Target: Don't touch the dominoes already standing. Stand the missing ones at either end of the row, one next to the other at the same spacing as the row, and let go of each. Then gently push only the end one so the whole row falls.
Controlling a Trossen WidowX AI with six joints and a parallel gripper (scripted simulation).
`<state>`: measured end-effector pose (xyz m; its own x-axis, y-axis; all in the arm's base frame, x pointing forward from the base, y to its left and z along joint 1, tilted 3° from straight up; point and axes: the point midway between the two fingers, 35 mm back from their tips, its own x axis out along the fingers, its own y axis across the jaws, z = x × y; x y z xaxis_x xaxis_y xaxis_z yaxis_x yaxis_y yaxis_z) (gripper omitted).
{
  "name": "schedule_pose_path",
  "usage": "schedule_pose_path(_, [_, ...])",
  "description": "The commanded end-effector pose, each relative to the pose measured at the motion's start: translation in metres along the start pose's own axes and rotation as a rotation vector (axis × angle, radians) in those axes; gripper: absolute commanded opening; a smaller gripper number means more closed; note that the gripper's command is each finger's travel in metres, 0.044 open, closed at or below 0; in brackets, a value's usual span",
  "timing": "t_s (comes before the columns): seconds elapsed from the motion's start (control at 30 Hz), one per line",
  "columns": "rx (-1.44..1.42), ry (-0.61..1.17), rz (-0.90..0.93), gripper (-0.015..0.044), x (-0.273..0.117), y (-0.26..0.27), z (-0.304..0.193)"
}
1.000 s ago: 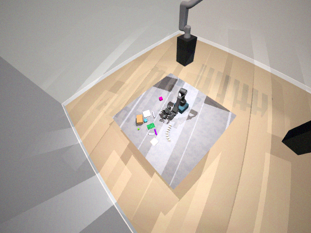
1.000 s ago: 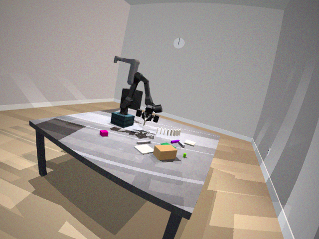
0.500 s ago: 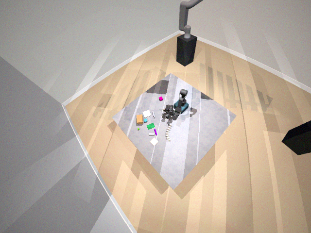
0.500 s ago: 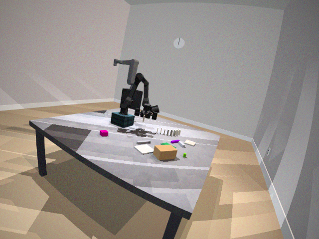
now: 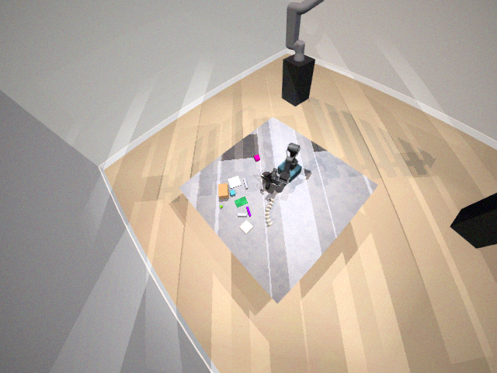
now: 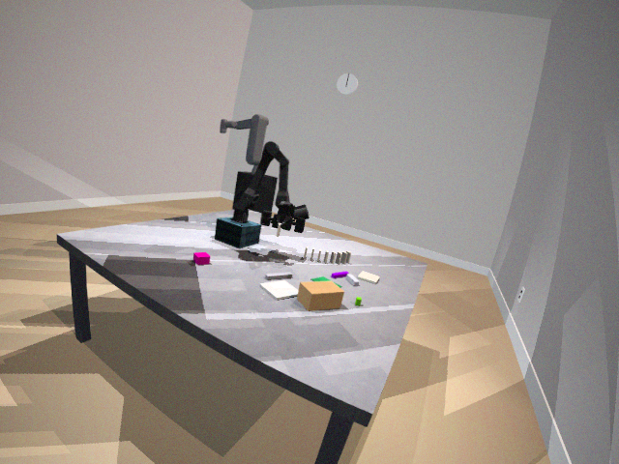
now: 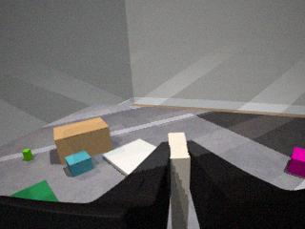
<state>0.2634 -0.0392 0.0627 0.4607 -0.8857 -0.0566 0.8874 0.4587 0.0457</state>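
My gripper (image 7: pixel 176 149) (image 6: pixel 279 225) (image 5: pixel 269 190) is shut on a cream domino (image 7: pixel 179 175) (image 6: pixel 278 230) and holds it upright, above the table top. A row of several cream dominoes (image 6: pixel 327 257) (image 5: pixel 268 212) stands on the grey table (image 6: pixel 150 240). The gripper hangs near the end of the row closest to the arm's teal base (image 6: pixel 238 232), a little short of the first domino. The row itself is hidden in the wrist view.
Beside the row lie an orange box (image 6: pixel 320 294) (image 7: pixel 82 136), a white flat tile (image 6: pixel 279 288) (image 7: pixel 130 155), a teal cube (image 7: pixel 79 162), a green tile (image 7: pixel 34 193), a purple bar (image 6: pixel 339 274), a grey bar (image 6: pixel 278 275), a cream tile (image 6: pixel 368 276), a lime cube (image 6: pixel 358 301) and a magenta cube (image 6: pixel 201 257) (image 7: pixel 297 160).
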Motion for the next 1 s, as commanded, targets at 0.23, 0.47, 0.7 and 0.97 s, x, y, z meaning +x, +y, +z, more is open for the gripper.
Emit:
schedule_pose_path(0.23, [-0.002,-0.002,-0.001,0.0023,0.002,0.005,-0.023])
schedule_pose_path(0.47, [-0.002,-0.001,-0.001,0.0023,0.003,0.007,-0.040])
schedule_pose_path(0.7, [-0.003,-0.001,-0.001,0.0023,0.004,0.007,-0.057])
schedule_pose_path(0.97, [-0.004,0.000,0.000,0.0023,0.005,0.005,-0.077])
